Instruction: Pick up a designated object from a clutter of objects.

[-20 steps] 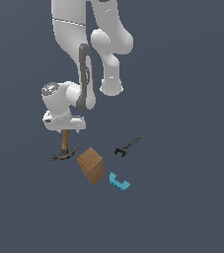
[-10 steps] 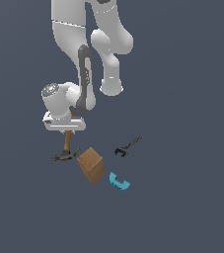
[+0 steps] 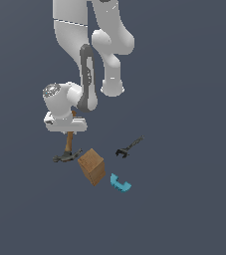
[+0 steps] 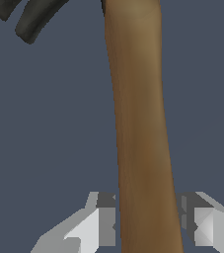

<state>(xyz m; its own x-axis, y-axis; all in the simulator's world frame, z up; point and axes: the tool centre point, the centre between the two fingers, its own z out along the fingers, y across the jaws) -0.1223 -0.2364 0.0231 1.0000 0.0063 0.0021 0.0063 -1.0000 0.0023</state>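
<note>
Change: I am not yet rising; my gripper (image 3: 67,130) is sitting about as high above the floor as it was a second ago, and the hammer (image 3: 68,147) is still resting on the floor, its handle lying beneath my palm.
Jaws: I am straddling the brown handle in the wrist view, one finger (image 4: 103,217) pressing its side and the other just beside it with a thin gap showing, so I am reading this as a narrow closure holding the hammer (image 4: 140,123).
Meaning for the task: the lift is looking about to start; the dark head is still low, near the floor, so I am judging the pick as begun but not finished.
Where the hammer is: it is lying flat on the floor below me, toward the exterior view's left of the clutter, head and handle about level.
Wooden block (image 3: 91,166): it is sitting just beside the hammer head, the closest thing that could be clipped if the head swings.
Black wrench (image 3: 129,147): it is lying well apart, toward the exterior view's right.
Cyan curved piece (image 3: 119,183): it is lying near the block, away from my path.
Risk: I am gripping far from the heavy head, so the handle may be pivoting in my hold.
</note>
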